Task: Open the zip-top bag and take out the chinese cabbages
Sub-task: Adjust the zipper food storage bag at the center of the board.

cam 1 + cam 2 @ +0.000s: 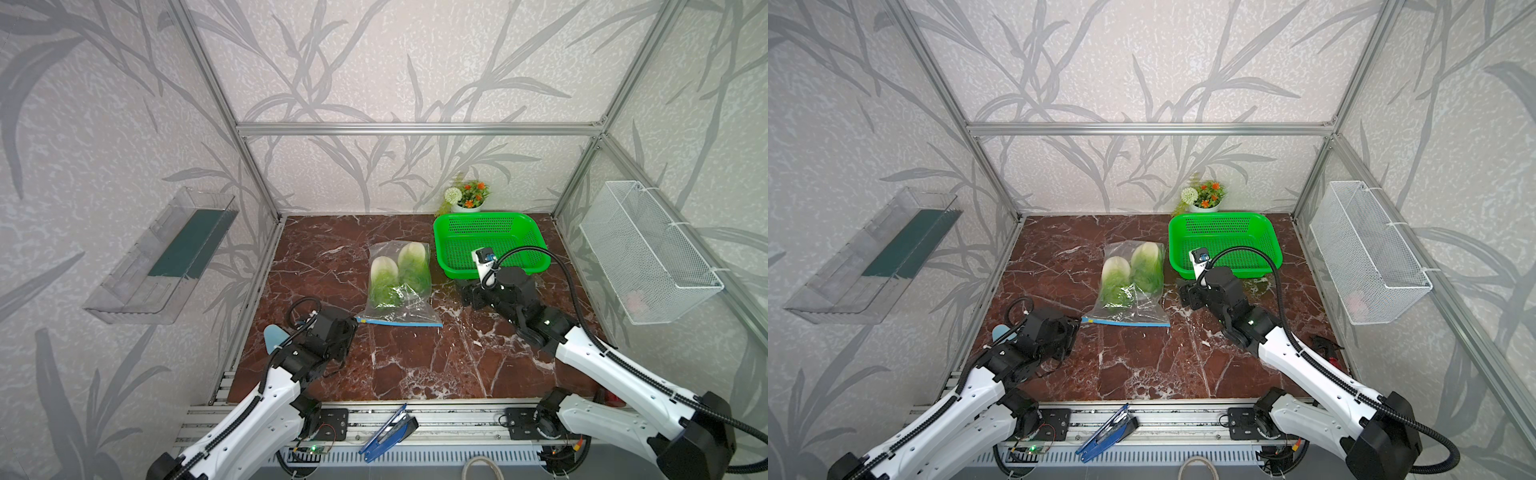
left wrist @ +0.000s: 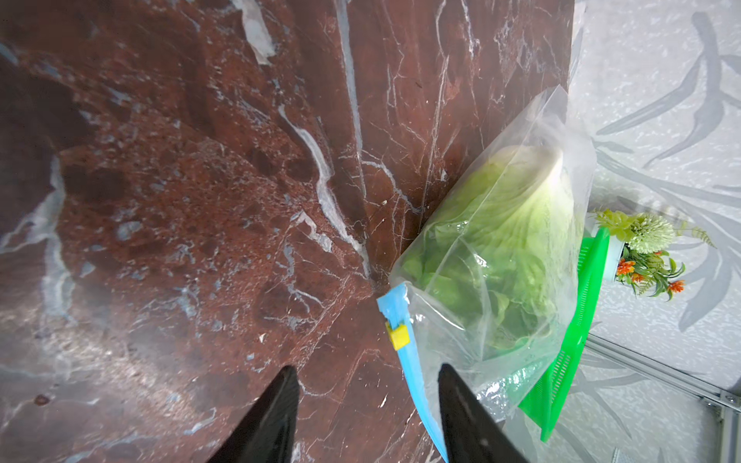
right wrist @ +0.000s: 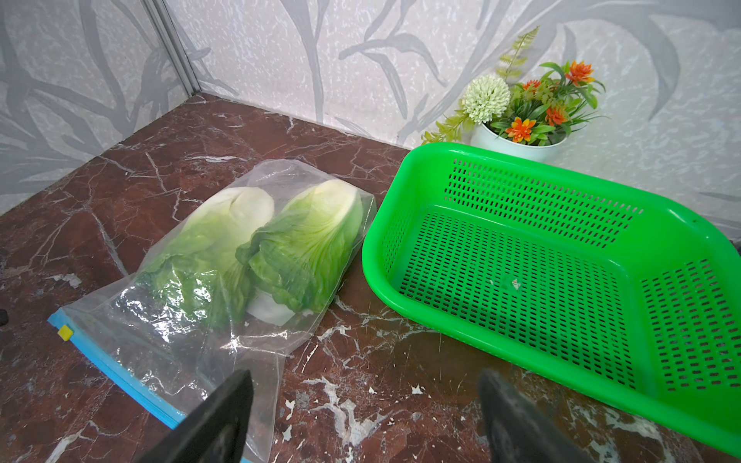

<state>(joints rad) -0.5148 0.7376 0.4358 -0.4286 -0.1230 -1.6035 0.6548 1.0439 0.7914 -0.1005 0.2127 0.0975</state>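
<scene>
Now my left gripper (image 2: 367,366), half-open and empty, reaches for the blue strip (image 2: 415,385) of the zip-top bag (image 3: 192,340) to catch its yellow slider (image 2: 398,336), my right gripper (image 3: 365,375) hovering nearby, wide open and empty.

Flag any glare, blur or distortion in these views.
Right wrist: bright glare on the crinkles of the zip-top bag; the right fingers are out of focus. Left wrist: the left fingers are soft dark silhouettes, with a pale sheen on the table. Both top views: sharp, evenly lit, with wide-angle splay of the frame posts.
</scene>
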